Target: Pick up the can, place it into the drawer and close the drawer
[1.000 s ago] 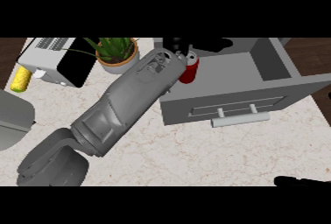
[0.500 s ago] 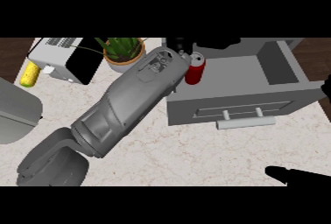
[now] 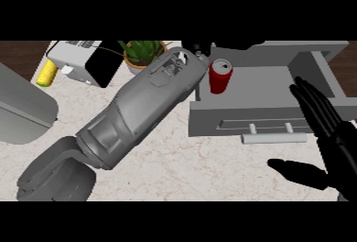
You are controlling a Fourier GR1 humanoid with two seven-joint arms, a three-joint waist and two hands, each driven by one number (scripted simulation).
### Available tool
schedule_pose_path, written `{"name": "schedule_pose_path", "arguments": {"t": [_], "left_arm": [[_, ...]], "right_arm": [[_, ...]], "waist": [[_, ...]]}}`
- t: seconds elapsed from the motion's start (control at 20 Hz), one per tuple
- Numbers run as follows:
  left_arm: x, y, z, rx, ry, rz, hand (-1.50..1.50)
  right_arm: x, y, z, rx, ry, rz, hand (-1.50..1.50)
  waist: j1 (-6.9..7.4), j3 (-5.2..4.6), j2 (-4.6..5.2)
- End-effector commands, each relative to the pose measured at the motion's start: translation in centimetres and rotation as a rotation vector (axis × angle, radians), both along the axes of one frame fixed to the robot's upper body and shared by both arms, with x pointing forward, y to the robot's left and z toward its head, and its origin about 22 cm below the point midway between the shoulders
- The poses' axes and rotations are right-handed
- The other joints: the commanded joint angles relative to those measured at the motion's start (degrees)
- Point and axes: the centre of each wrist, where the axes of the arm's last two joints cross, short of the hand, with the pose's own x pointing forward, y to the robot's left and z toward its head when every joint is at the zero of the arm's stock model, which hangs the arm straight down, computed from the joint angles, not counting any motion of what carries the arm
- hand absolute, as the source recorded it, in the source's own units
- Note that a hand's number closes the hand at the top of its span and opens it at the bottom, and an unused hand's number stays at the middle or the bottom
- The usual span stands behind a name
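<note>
The main risk, as I judge it, is that the can (image 3: 220,76) tips inside the drawer during the closing. The can is red with a silver top; it stands upright in the upper middle of the frame, inside the left inner part of the open grey drawer (image 3: 279,97), close to the drawer's left wall. The drawer's front panel with its pale handle (image 3: 273,138) is in the middle right of the frame, and a push from one side only could jam it, or a lying can could roll when the drawer moves. The left hand (image 3: 200,47) is at the end of the long grey forearm that crosses from the lower left to the upper middle; only some dark fingers (image 3: 203,50) show there, just left of the can's top, and they are already free of it. The right hand (image 3: 324,137) shows at the right edge, fingers straight and spread, thumb out, holding nothing, near the drawer's front. On the desk (image 3: 209,165), a potted plant (image 3: 143,51) stands in the upper left.
</note>
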Motion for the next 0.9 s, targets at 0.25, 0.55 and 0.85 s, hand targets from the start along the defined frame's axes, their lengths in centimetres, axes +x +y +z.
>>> {"name": "schedule_pose_path", "arguments": {"t": [0.25, 0.55, 0.85], "left_arm": [[-0.4, 0.4, 2.2, -0.021, 0.018, -0.009, -1.50], [0.6, 5.5, 2.2, 0.001, 0.030, 0.014, -1.50], [-0.4, 7.5, 2.7, 0.001, 0.010, 0.028, -1.50]], "right_arm": [[3.6, 2.9, -6.5, -0.197, 0.036, -0.103, -1.50], [6.6, 1.9, -9.0, -0.151, 0.033, -0.150, -1.50], [8.9, 0.9, -12.5, -0.181, 0.035, -0.195, -1.50]], "waist": [[3.20, 0.01, -0.96], [3.22, 0.00, -0.91], [3.93, 0.04, -0.71]]}}
